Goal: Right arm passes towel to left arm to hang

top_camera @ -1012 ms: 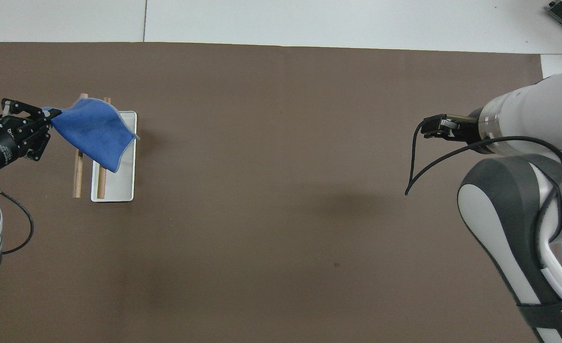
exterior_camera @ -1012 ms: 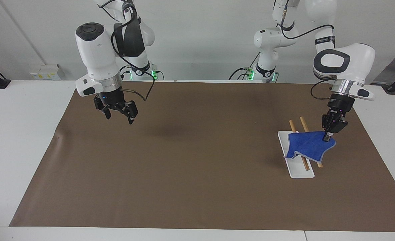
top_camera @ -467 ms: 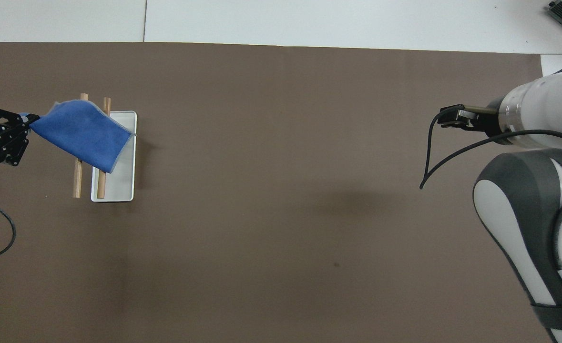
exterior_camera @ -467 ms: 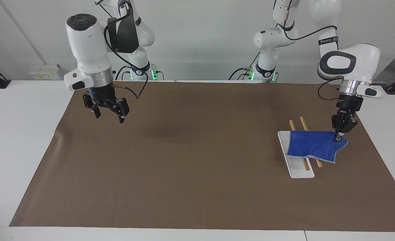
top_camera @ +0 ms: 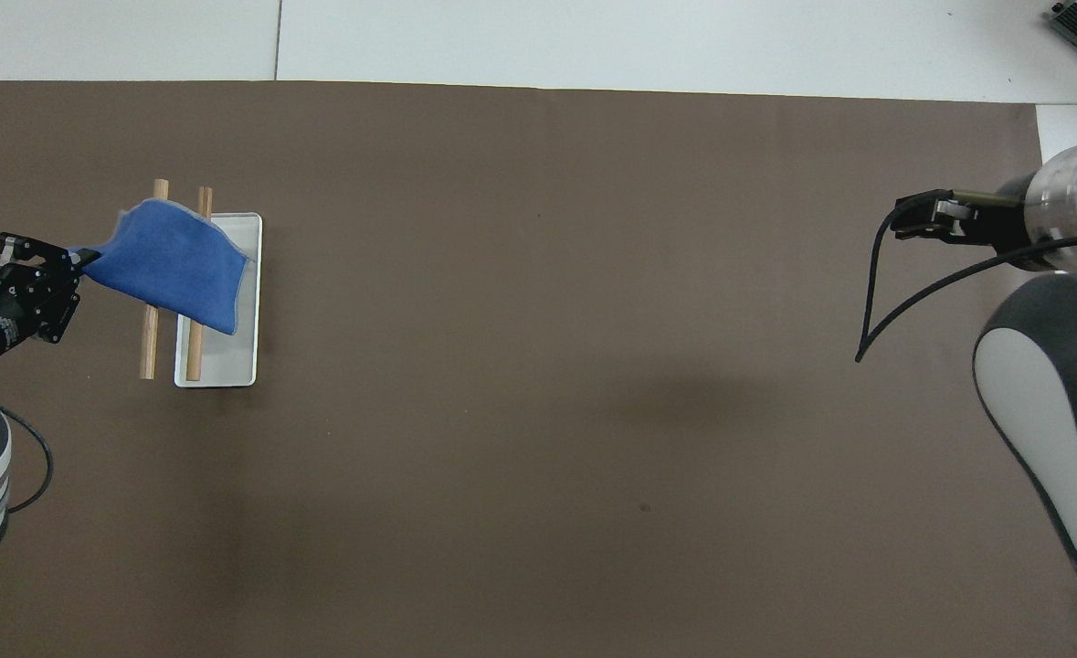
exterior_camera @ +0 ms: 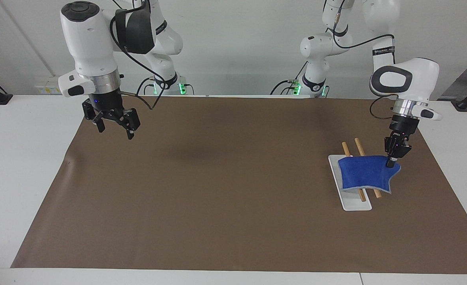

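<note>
Blue towel cloth with pale grey edging (exterior_camera: pixel 366 174) drapes over two thin wooden rods (exterior_camera: pixel 359 149), which lie side by side along a shallow white rectangular tray (exterior_camera: pixel 352 201) at the left arm's end of the brown mat (exterior_camera: pixel 217 190) that covers the white worktop (exterior_camera: pixel 19 158). One rod rests inside the tray and the other sits just beside its rim; nothing else shows in the tray. The towel covers the rods' middle stretch, and their bare ends stick out on both sides of the cloth.

The left arm's black two-finger end effector (exterior_camera: pixel 391 160) points down at the towel's corner that is toward the left arm's end of the worktop, with its fingers pressed together and pinching that corner. The right arm's black end effector hangs in the air over the mat near the right arm's end, its fingers spread and holding nothing.

The overhead view shows the towel (top_camera: pixel 177 270) pulled into a point at the left end effector (top_camera: pixel 81 260), and the tray's bare floor (top_camera: pixel 227 366) beside the rods. The facing view shows the cloth's hem hanging below the rods
</note>
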